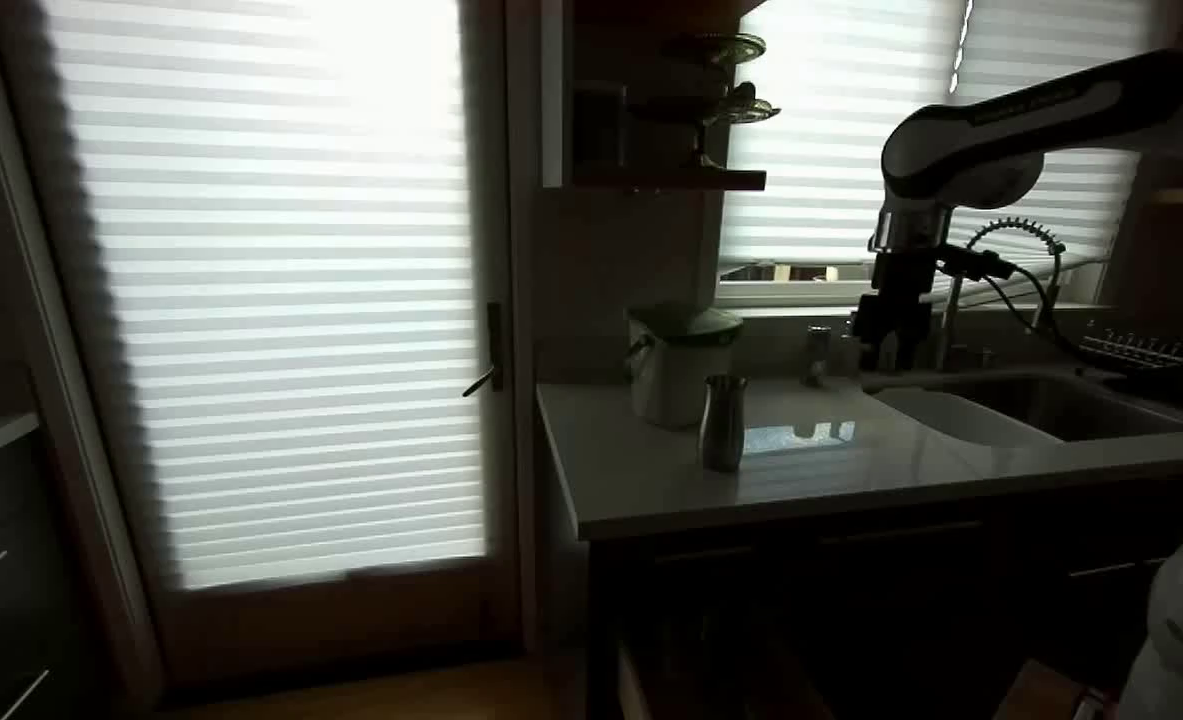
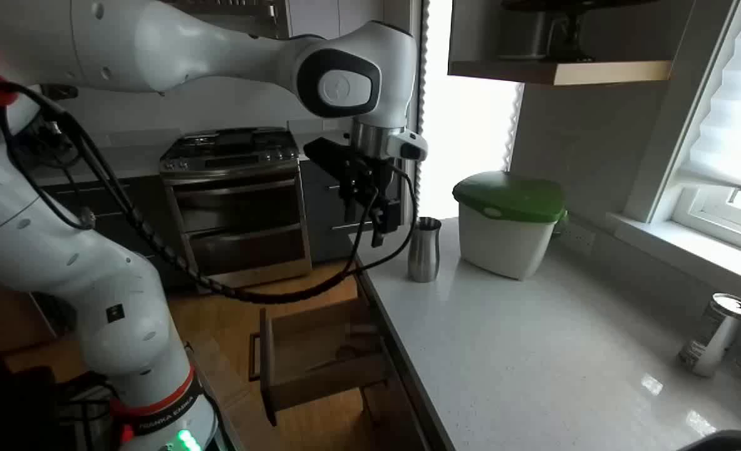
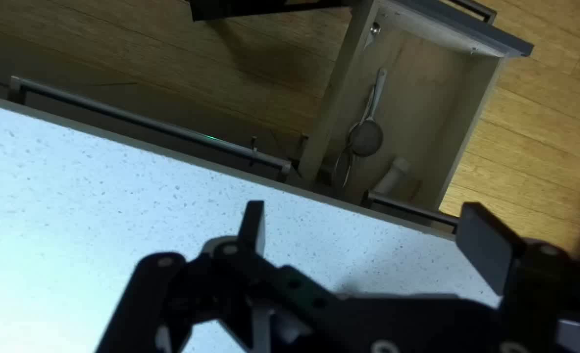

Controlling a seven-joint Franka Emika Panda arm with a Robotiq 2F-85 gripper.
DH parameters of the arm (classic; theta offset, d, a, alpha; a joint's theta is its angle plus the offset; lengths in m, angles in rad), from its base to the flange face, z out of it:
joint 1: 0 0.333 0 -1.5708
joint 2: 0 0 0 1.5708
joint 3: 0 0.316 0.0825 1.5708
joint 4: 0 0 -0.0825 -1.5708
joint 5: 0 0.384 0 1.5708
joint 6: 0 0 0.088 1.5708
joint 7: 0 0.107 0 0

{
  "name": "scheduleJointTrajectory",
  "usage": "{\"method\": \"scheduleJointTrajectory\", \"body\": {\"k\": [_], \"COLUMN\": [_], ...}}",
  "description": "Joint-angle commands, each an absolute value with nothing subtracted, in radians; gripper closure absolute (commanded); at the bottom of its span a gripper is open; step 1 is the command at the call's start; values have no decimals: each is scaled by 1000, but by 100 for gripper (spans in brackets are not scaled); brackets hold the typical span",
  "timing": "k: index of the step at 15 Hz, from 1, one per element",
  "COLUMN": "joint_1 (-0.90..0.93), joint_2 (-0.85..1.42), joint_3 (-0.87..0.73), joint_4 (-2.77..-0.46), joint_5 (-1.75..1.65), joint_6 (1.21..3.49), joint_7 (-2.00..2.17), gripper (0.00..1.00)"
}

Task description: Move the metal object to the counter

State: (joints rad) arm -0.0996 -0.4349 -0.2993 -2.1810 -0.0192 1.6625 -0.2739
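Observation:
The metal object, a small dull-grey waisted cylinder, stands upright on the counter near its end in both exterior views (image 1: 723, 425) (image 2: 424, 250). The pale counter shows in both exterior views (image 1: 641, 500) (image 2: 502, 351) and in the wrist view (image 3: 123, 206). My gripper (image 3: 362, 230) points down with its fingers wide apart and nothing between them. In the exterior views the gripper (image 1: 891, 352) (image 2: 364, 227) hangs above counter height, apart from the metal object. In the wrist view the object is hidden or at most a sliver behind the gripper body.
A white bin with a green lid (image 2: 511, 222) stands beside the metal object. A drawer (image 2: 323, 351) stands open below the counter's front edge, with strainers (image 3: 366, 138) inside. A can (image 2: 718, 335), a sink (image 1: 1081, 405) and an overhead shelf (image 2: 564, 72) are nearby. Cables (image 2: 270, 297) hang from the arm.

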Motion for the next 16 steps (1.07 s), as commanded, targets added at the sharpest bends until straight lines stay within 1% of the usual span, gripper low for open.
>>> {"method": "scheduleJointTrajectory", "body": {"k": [1, 9, 13, 16], "joint_1": [-121, -114, -80, -81], "joint_2": [-431, -444, -495, -534], "joint_3": [-282, -275, -188, -104], "joint_4": [-2178, -2191, -2279, -2378], "joint_5": [-12, -1, 17, 12], "joint_6": [1660, 1676, 1723, 1782], "joint_7": [-282, -286, -234, -90], "gripper": [0, 0, 0, 0]}}
